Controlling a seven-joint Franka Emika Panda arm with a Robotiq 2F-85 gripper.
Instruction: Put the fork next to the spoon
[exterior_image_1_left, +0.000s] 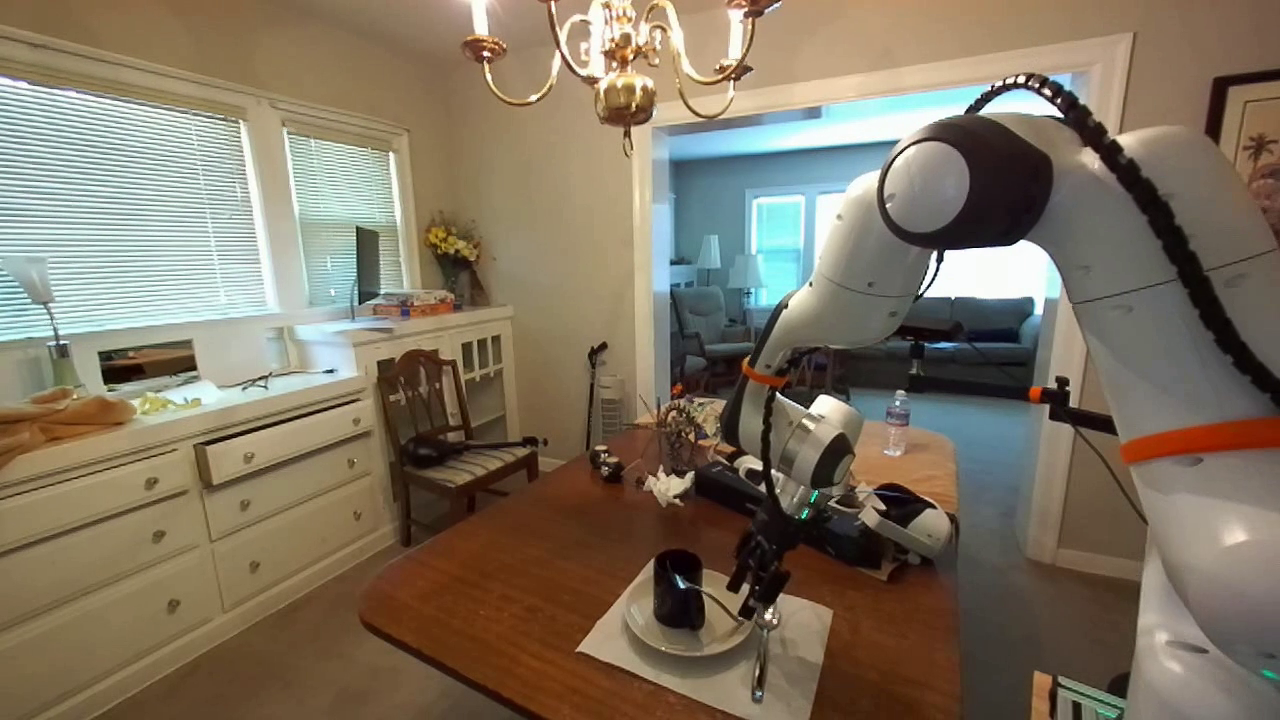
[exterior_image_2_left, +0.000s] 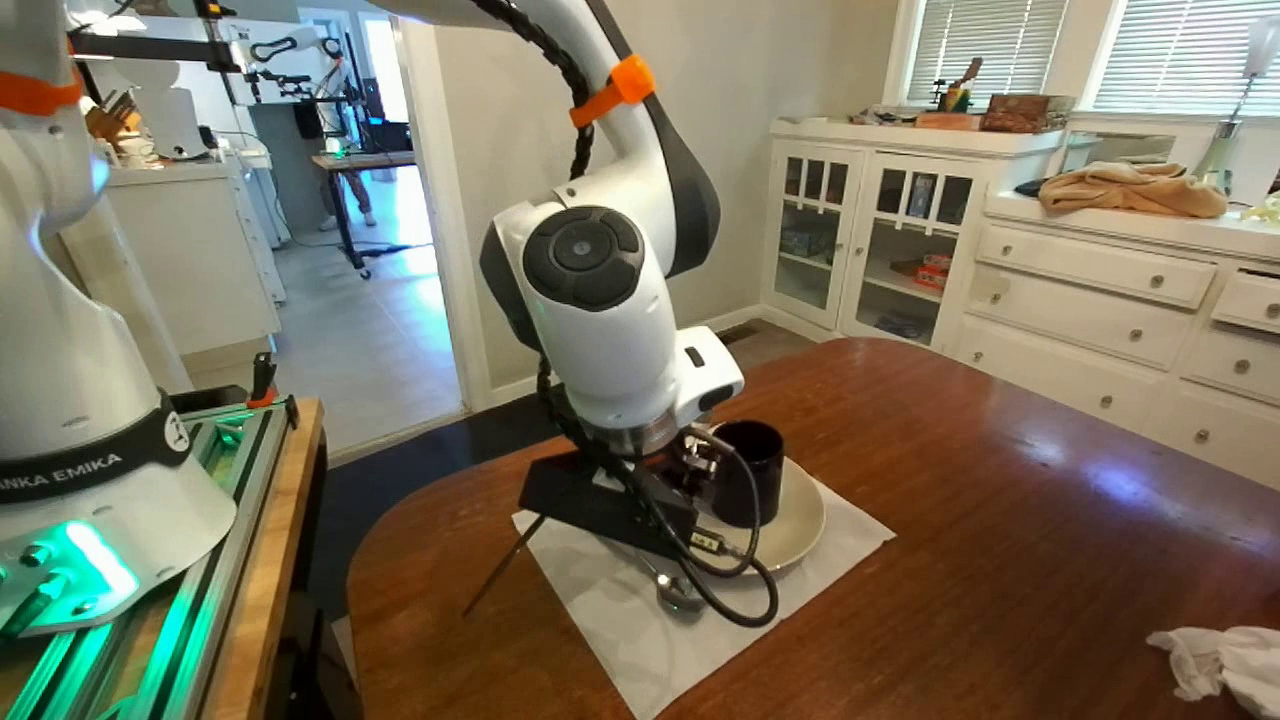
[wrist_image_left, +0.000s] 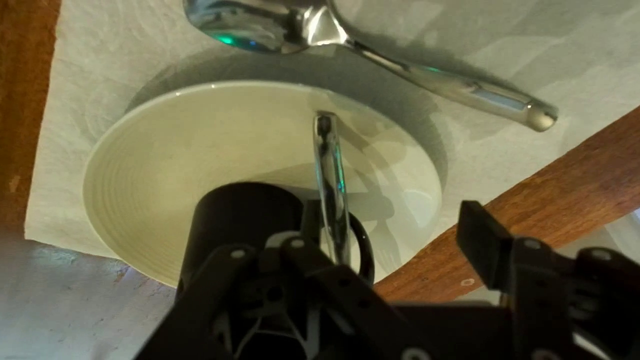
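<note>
Wooden dining table (exterior_image_1_left: 520, 560) with a white napkin (exterior_image_2_left: 650, 650) on it, and a cream plate (wrist_image_left: 165, 145) sitting on that. The gripper (wrist_image_left: 393, 220) hangs over the plate, fingers (wrist_image_left: 482, 245) spread well apart. Black mug (wrist_image_left: 240, 215) stands upright on the plate. Spoon (wrist_image_left: 402, 69) just lies on the napkin beside it. Fork (wrist_image_left: 332, 187) slants over the plate by the mug, between the fingers, hard to tell if touching one.

The metal spoon (wrist_image_left: 422, 76) and wooden table (exterior_image_2_left: 1000, 520) look glossy.
</note>
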